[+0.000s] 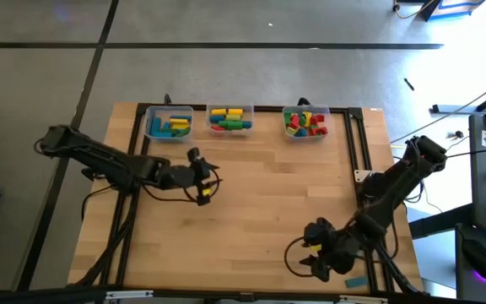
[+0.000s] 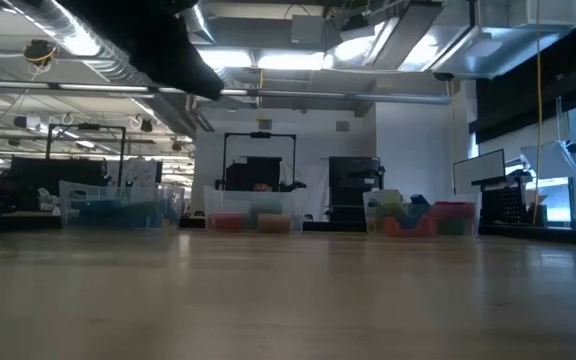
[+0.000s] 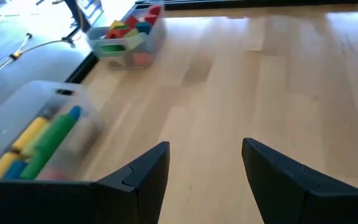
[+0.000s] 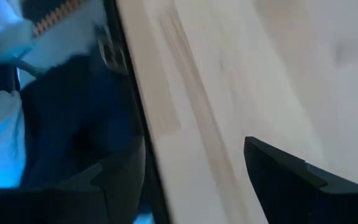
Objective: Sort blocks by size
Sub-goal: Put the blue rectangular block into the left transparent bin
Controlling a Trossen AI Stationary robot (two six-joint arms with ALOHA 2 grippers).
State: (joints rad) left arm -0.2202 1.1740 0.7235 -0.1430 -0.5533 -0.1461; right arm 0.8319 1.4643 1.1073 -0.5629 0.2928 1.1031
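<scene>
Table: pale wood planks, smooth, dark metal frame round the edges.
Bins: three clear plastic tubs in a row along the far edge. Left bin, mid bin, right bin.
Blocks: all inside the bins, except one flat teal piece loose on the wood at near right corner. Left bin mostly blue w/ some yellow and green; mid bin long bars and cylinders, yellow, green, blue, red; right bin short pieces, red, green, yellow.
Left gripper: arm stretched low across the table's left side, fingers apart, nothing between them, hovering near the mid bin.
Left wrist view: two dark wedge fingers, bare wood between.
Right gripper: arm folded back at near right corner, fingers apart, empty, over the table edge.
</scene>
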